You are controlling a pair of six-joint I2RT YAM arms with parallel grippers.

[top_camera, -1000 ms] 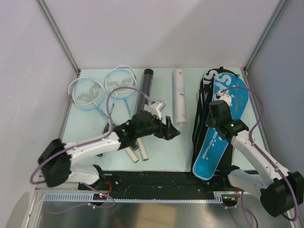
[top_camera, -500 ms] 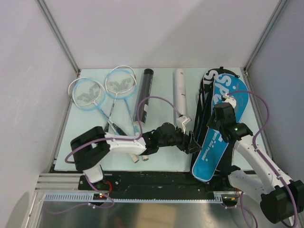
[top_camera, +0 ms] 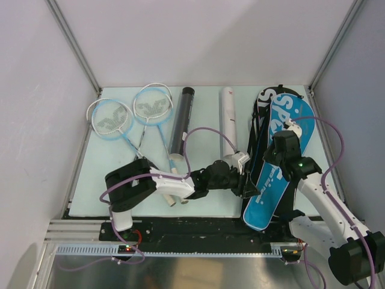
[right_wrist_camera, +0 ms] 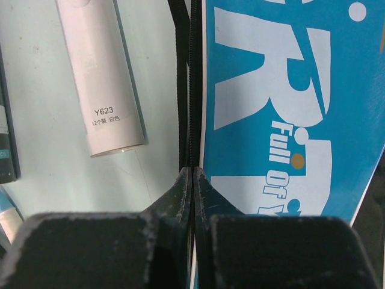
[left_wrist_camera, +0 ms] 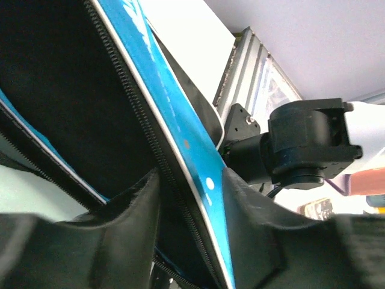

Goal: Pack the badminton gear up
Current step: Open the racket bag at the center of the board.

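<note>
BOTH HANDS AT BAG EDGE: Your left hand [left_wrist_camera: 192,201] sits at the left edge of the blue racket bag [top_camera: 283,108], close to its narrow near end. Its fingers [left_wrist_camera: 139,211] stand apart on either side of the raised flap and its zip. They do not yet pinch the flap but only straddle it. Under the lifted flap, the bag's black lining shows.

Your right hand [right_wrist_camera: 192,174] holds the same left edge, farther along toward the bag's broad end. Its fingers are pressed together on the zip seam, which runs straight into the closed tips.

The bag lies lengthwise on the right side of the pale green worktop [top_camera: 207,120], broad end toward the far wall, white lettering across its blue face.

The gear lies outside the bag. A white tube [top_camera: 227,120] rests just beside the bag's left edge and roughly parallel to it, its printed near end close to your right hand. A black tube [top_camera: 182,120] lies beyond the white one, farther from the bag and also lengthwise. A racket [top_camera: 151,107] and a second racket [top_camera: 111,120], both with pale-blue heads, lie farthest from the bag. Their heads are side by side and their shafts angle back toward the bag's near end, where your left arm stretches low across the worktop.
</note>
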